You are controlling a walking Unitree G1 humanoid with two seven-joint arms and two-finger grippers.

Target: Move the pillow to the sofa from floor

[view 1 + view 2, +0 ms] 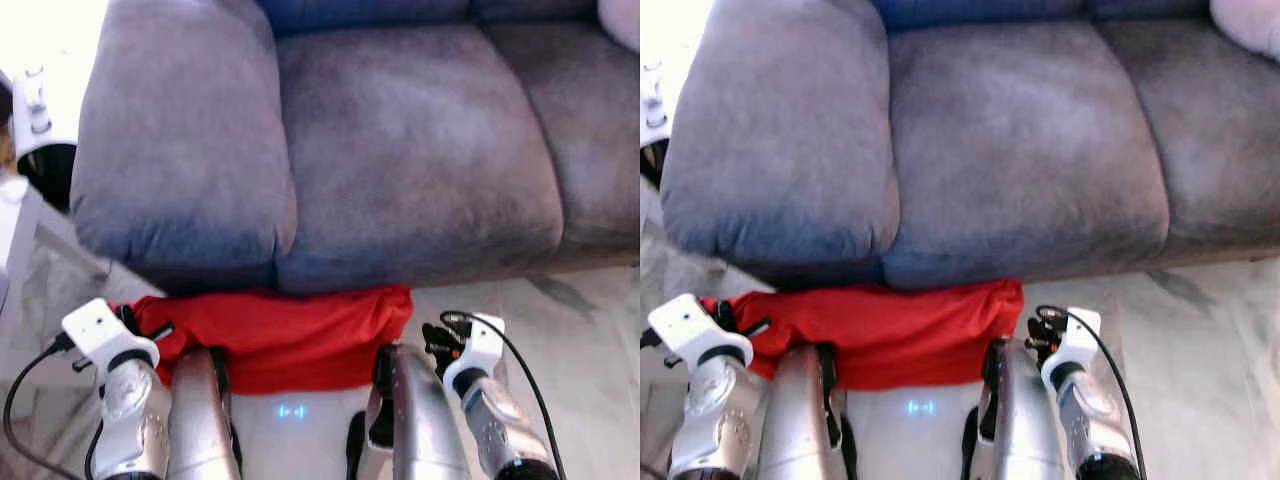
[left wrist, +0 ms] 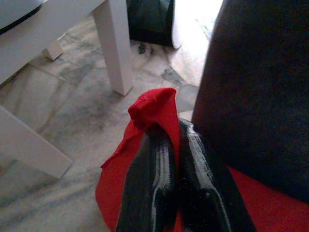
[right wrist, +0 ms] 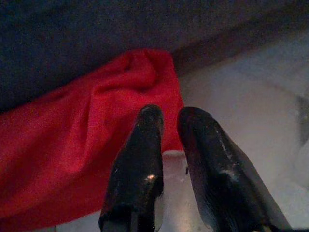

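Observation:
A red pillow (image 1: 280, 335) lies on the marble floor, pressed against the front of the grey sofa (image 1: 400, 150). My left gripper (image 2: 169, 133) is at the pillow's left corner, shut on a fold of the red fabric (image 2: 154, 108) that sticks up past the fingertips. My right gripper (image 3: 171, 116) hovers by the pillow's right edge (image 3: 159, 92), just above the floor. Its fingers stand a narrow gap apart with nothing between them. Both silver forearms reach down in front of me, hiding only parts of the pillow's near edge.
White table legs (image 2: 113, 48) stand on the floor left of the pillow, with a dark object (image 2: 149, 19) behind them. A pale cushion (image 1: 1250, 25) rests at the sofa's far right. Open floor (image 1: 580, 330) lies right of the pillow.

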